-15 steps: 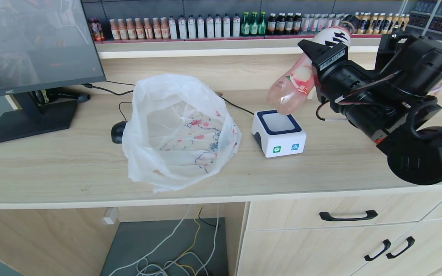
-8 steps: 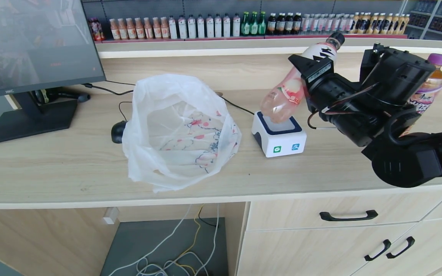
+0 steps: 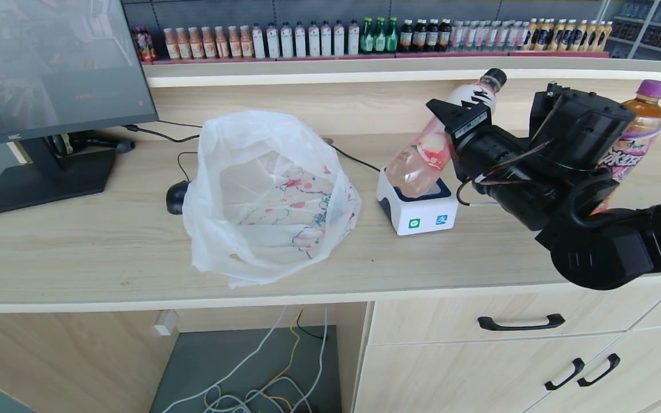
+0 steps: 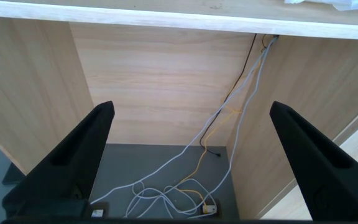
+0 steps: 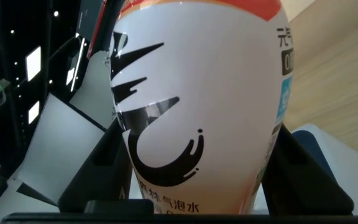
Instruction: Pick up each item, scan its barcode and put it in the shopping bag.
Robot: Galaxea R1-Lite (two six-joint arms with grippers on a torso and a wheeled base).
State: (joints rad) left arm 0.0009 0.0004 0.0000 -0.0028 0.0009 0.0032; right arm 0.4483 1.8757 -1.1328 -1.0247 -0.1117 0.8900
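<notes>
Pink bottle [image 3: 429,155] with a black cap was clenched around its middle in the right jaws. In the right wrist view the bottle's [image 5: 197,112] white label sat close up, with a dark finger [image 5: 104,165] pressed against each side. The bottle leaned over, cap pointing up and away from the robot and base down over the dark top window of the scanner [image 3: 422,213]. Whether base and window touched could not be told.

The scanner, a small white box, stood on the pale wood worktop [image 3: 107,246]. Just beside it, towards the robot's left, a thin white plastic bag [image 3: 267,195] stood open with its mouth upward. A purple-capped bottle [image 3: 639,129] stood upright behind the right arm, near the worktop's right end. A black mouse [image 3: 177,197] lay against the bag's left side, and beyond it a monitor [image 3: 49,63] stood at the left end. Rows of drinks [image 3: 307,39] lined a shelf at the back.

The left jaws hung below the worktop's edge, spread wide and gripping nothing, their dark fingers [image 4: 67,165] framing loose cables [image 4: 185,190] on the floor.
</notes>
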